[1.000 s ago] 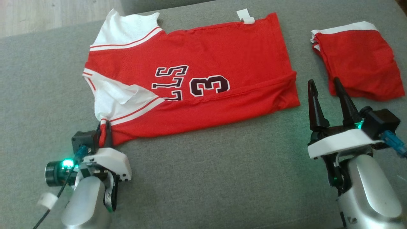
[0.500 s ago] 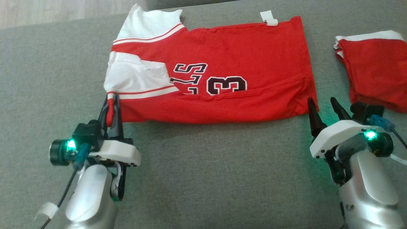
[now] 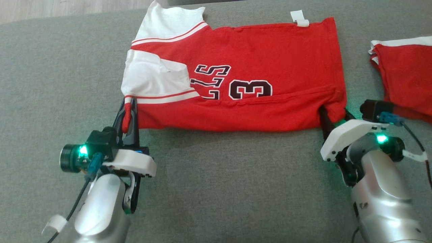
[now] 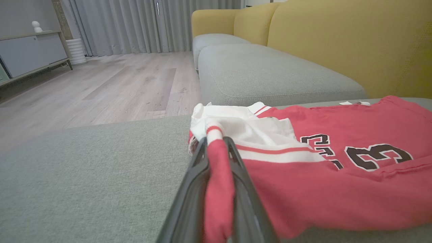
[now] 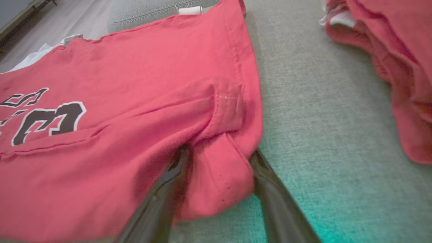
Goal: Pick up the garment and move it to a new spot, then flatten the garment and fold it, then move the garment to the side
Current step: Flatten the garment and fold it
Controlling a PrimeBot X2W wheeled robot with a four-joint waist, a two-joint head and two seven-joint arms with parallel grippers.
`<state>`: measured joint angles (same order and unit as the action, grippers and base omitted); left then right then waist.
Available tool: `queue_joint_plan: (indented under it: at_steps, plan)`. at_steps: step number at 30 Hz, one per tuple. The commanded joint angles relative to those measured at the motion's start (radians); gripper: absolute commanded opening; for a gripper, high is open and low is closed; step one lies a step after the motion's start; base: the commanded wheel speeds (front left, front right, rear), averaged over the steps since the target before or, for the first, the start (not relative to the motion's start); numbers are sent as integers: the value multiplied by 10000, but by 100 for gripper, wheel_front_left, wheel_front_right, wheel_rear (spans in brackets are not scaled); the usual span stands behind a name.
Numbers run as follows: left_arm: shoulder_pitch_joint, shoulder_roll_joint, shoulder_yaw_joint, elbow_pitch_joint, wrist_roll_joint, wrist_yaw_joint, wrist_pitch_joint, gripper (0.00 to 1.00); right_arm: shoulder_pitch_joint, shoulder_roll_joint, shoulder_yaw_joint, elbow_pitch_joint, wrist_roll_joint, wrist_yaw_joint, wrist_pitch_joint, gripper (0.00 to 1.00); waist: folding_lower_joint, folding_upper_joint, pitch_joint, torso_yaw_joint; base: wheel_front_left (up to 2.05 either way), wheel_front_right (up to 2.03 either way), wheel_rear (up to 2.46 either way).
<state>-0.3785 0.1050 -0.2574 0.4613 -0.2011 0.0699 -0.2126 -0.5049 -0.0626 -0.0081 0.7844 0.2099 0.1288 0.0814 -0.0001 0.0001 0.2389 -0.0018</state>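
Note:
The red jersey (image 3: pixel 256 60) with white sleeves and a dark "3" lies spread on the grey sofa cushion (image 3: pixel 219 189). My left gripper (image 3: pixel 128 108) is shut on its near left corner, and the left wrist view shows a red and white strip pinched between the dark fingers (image 4: pixel 216 141). At the near right hem corner sits my right gripper (image 3: pixel 332 114). Its fingers are apart on either side of a bunched fold of red cloth (image 5: pixel 219 152). The rest of the jersey (image 5: pixel 135 67) lies flat beyond that fold.
A second red and white garment (image 3: pixel 408 81) lies folded on the cushion just right of my right gripper. Yellow sofa backrests (image 4: pixel 337 40) rise behind the cushions. Wood floor (image 4: pixel 101 87) and a low cabinet (image 4: pixel 30 50) lie beyond the cushion's far edge.
The head view has shifted. My left gripper, still holding the corner, has carried it forward and the near white sleeve is folded in. My right gripper has come down until its fingers straddle the hem corner.

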Motion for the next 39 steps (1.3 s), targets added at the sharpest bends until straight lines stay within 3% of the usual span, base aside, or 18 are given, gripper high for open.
queue_joint_plan:
  at_steps: [1,9,15,27,33,39]
  plan:
    - [-109,205,299,-249,41,31,-65,0,-122,122,286,6,-207,19,-210,0,1,-1,-17,-10,0,0,0]
    - [221,443,284,4,-27,93,45,0,-84,123,192,178,-806,19,-1242,0,1,-1,-492,-239,0,0,0]
    - [642,569,247,-46,-97,107,182,0,335,123,58,-146,-894,19,-1275,0,1,-1,-939,-386,0,0,0]
    - [2599,781,347,-1254,-487,396,572,0,2466,-127,-72,-2306,-418,19,248,0,1,-1,-2166,-643,0,0,0]
    - [3340,727,89,-1991,-557,446,1020,0,3523,-104,-161,-3710,-253,19,961,0,1,-1,-2311,-654,0,0,0]
    - [3439,692,-127,-1917,-595,356,1136,0,3977,-43,-302,-4311,-280,19,1329,0,1,-1,-2231,-622,0,0,0]
